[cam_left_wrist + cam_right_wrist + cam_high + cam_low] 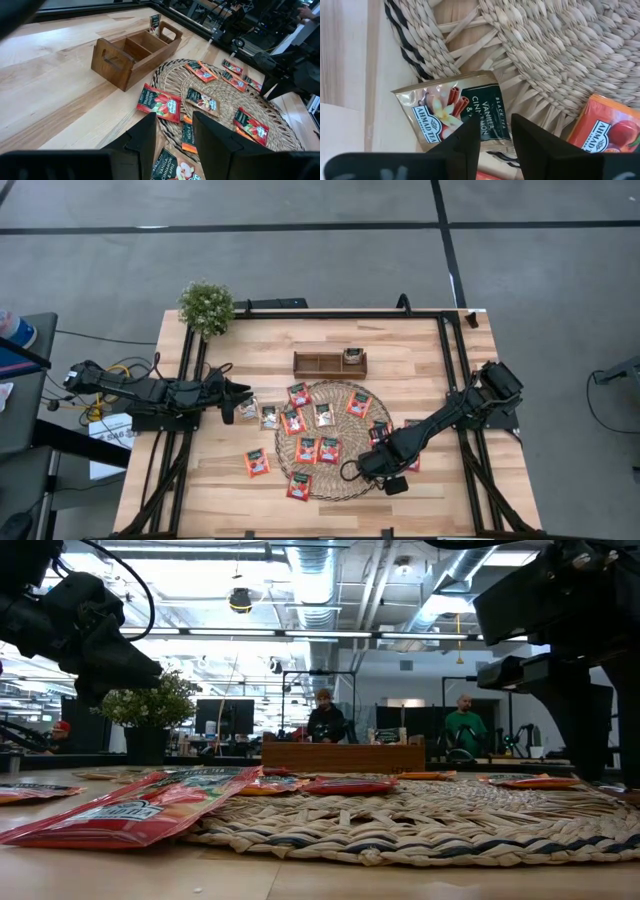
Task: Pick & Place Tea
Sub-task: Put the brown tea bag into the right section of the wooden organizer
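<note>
High: overhead, straight down, whole table (420,485).
Low: tabletop level, facing the room.
Wrists: close, angled down.
Shared: woven mat (345,470), every view.

Light wood surface (420,345). Round woven mat (345,448) sits near centre. Wooden divided tray (318,364) just behind mat. Potted plant (207,307) at far-left corner from mat. Sachets (257,463) on bare wood left of mat.

Count from overhead: ~14 tea sachets (307,449) visible, roughly 10 red-orange, 4 pale; a few partly hidden under the right arm. 1 woven mat (340,395), 1 wooden tray (318,363), 1 potted plant (206,306), 2 arms.
</note>
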Controlling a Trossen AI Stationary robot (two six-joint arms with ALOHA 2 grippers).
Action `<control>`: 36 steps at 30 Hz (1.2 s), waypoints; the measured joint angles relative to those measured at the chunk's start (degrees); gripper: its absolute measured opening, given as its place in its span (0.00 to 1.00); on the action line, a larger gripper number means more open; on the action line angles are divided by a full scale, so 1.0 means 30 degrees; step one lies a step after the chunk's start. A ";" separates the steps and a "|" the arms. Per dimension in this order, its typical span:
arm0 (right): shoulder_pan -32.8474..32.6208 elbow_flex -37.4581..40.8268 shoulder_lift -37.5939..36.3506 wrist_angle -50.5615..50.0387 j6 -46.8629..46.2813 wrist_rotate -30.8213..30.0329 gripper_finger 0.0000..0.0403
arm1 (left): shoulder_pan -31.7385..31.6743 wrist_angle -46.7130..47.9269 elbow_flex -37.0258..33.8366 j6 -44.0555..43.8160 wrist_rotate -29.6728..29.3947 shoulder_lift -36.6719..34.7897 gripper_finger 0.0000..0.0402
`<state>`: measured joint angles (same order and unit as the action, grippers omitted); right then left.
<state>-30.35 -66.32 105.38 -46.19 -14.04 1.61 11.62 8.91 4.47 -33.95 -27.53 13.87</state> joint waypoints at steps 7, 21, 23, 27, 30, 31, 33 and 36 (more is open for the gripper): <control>0.0106 0.0007 -0.0007 -0.0010 0.0138 0.0125 0.26 | 0.0000 0.0000 0.0000 0.0000 0.0000 0.0000 0.30; 0.1586 0.0007 -0.0007 -0.0537 0.1373 0.2377 0.26 | -0.0007 0.0000 0.0000 0.0000 -0.0015 0.0000 0.30; 0.1783 0.0015 -0.0007 -0.0786 0.1724 0.2419 0.26 | -0.0007 0.0000 0.0000 0.0000 -0.0016 0.0001 0.30; 0.1905 0.0015 -0.0015 -0.1058 0.2241 0.2441 0.26 | -0.0001 0.0000 0.0000 -0.0015 -0.0022 0.0000 0.30; 0.1756 0.0015 -0.0022 -0.1035 0.2360 0.2470 0.26 | 0.0000 0.0000 0.0000 -0.0035 -0.0022 0.0000 0.30; 0.1681 0.0015 -0.0022 -0.1029 0.2387 0.2483 0.26 | -0.0006 0.0000 0.0000 -0.0042 -0.0022 0.0000 0.30; 0.1486 0.0015 -0.0022 -0.1023 0.2397 0.2480 0.26 | -0.0004 0.0004 0.0000 -0.0044 -0.0022 0.0000 0.30; 0.1109 0.0015 -0.0022 -0.0928 0.2397 0.2455 0.26 | -0.0001 0.0006 0.0000 -0.0036 -0.0023 0.0000 0.30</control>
<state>-27.02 -66.28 105.32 -48.98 -6.85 8.97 11.61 8.92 4.47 -34.06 -27.60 13.87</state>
